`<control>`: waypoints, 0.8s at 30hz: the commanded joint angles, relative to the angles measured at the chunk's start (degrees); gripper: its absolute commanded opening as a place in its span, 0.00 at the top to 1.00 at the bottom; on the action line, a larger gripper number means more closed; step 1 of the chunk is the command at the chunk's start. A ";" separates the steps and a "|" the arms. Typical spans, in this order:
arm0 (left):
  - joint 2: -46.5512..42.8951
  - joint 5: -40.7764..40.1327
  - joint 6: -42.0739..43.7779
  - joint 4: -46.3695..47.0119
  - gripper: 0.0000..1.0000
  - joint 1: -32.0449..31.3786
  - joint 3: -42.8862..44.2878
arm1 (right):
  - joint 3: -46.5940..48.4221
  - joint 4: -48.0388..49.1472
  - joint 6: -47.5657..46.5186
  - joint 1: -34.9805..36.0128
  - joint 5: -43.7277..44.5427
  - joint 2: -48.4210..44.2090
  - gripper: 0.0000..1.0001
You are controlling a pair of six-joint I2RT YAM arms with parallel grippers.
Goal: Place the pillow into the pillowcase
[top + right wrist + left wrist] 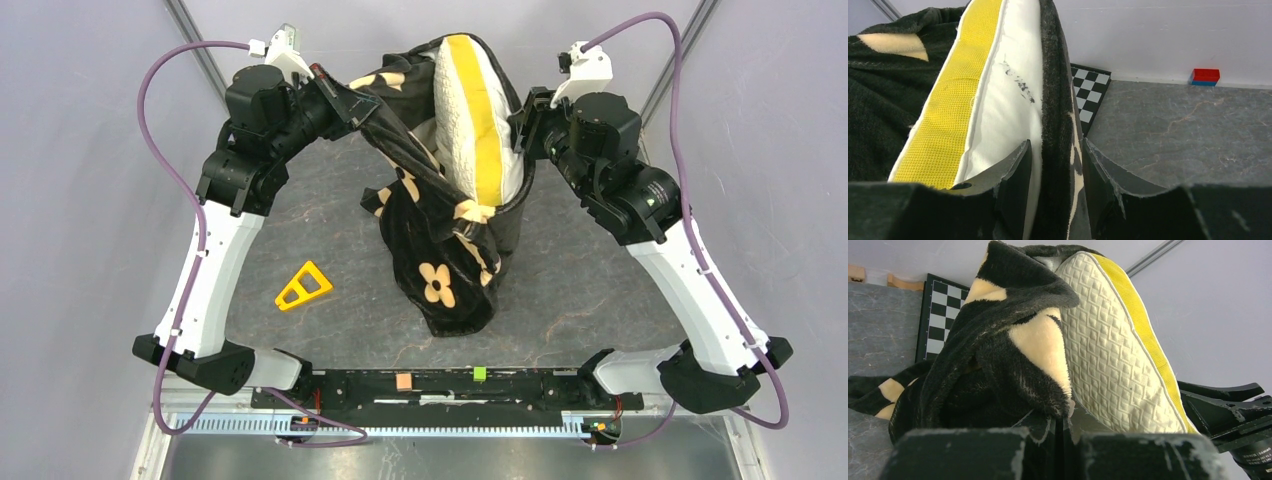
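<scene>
Pale grey walls [70,150] enclose a dark marbled tabletop [310,225], evenly lit.

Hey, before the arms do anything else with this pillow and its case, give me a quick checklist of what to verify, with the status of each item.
1. Left gripper shut on the pillowcase rim: ok.
2. Right gripper straddling the opposite rim, one finger inside against the pillow, one outside: ok.
3. Right gripper actually pinching the fabric: cannot tell.
4. Pillow fully inside: not ok; its upper part, with the yellow band, sticks out of the mouth.
5. Yellow triangle on the table lies apart from the case: ok.
</scene>
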 commanded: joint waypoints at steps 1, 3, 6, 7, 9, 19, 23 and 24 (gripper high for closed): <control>-1.61 0.65 -1.76 2.26 0.98 0.79 3.15 | -0.78 -0.71 0.58 -0.96 -0.37 -1.19 0.55; -1.54 0.69 -1.76 2.22 0.98 0.86 3.31 | -1.22 -0.93 0.42 -1.26 0.33 -1.52 0.56; -1.41 0.68 -1.76 2.09 0.98 0.89 3.50 | -2.02 -1.58 0.52 -2.02 0.19 -1.44 0.60; -1.33 0.67 -1.78 2.09 0.98 0.95 3.63 | -2.33 -1.69 0.66 -2.16 0.02 -1.37 0.60; -1.20 0.75 -1.78 2.12 0.98 0.95 3.77 | -3.40 -1.38 0.98 -2.34 -0.51 -1.70 0.60; -0.92 0.49 -1.63 1.39 0.98 1.20 4.77 | -4.96 -2.16 0.81 -4.85 -0.66 -1.82 0.61; -0.85 0.45 -1.50 1.25 0.98 1.33 4.83 | -5.83 -2.53 0.47 -5.44 -1.12 -1.74 0.70; -0.78 0.62 -1.58 1.28 0.98 1.35 4.82 | -5.88 -2.47 0.40 -5.43 -1.92 -1.60 0.75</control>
